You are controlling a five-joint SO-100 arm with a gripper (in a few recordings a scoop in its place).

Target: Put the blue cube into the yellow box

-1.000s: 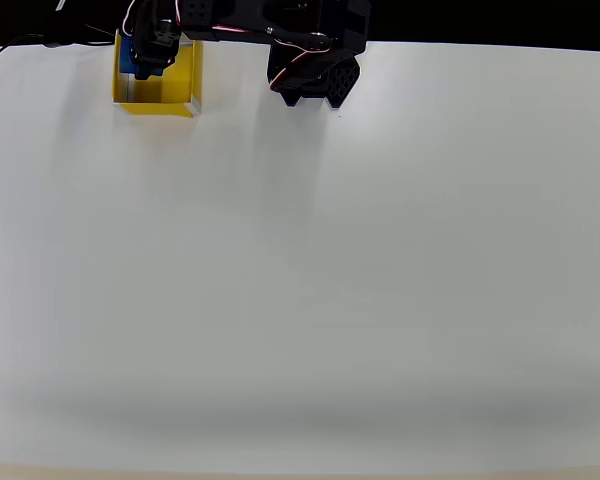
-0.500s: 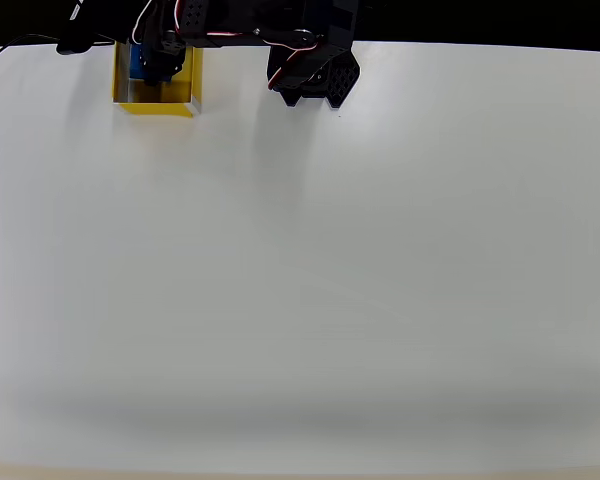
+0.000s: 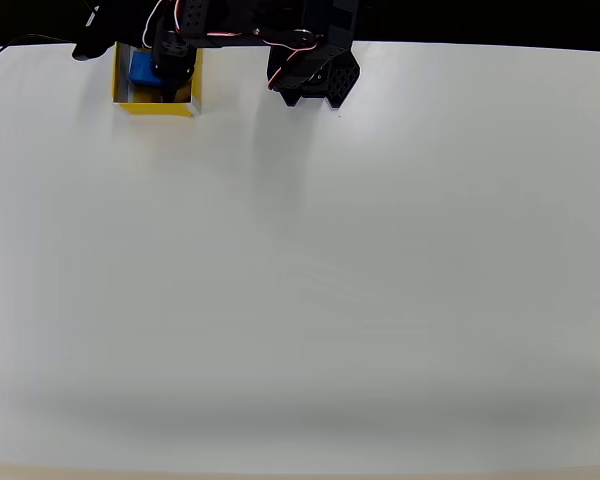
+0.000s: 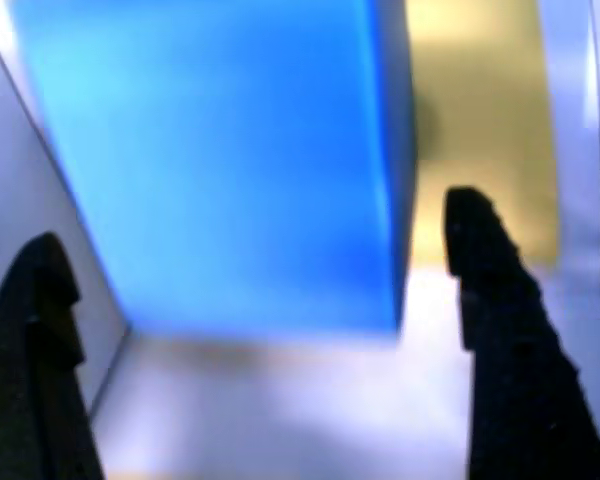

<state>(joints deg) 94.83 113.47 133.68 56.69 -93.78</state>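
Release stage, by the look of it. Blue cube (image 3: 141,70) sits inside the yellow box (image 3: 185,98) at the far left edge of the table (image 3: 310,280) in the overhead view, toward the box's left side. Wrist view puts the gripper (image 4: 250,300) right above it, both dark fingers (image 4: 490,290) standing apart from the cube's faces with a gap on either side, so the pincer reads as released, nothing grasped. The cube (image 4: 230,160) lies against the pale inner wall on the left of that view, with the box's yellow floor (image 4: 480,130) bare on the right. My judgement: the placing is done or nearly so; what remains is a straight lift clear of the walls without nudging cube or box. No brand, label or writing legible on anything.
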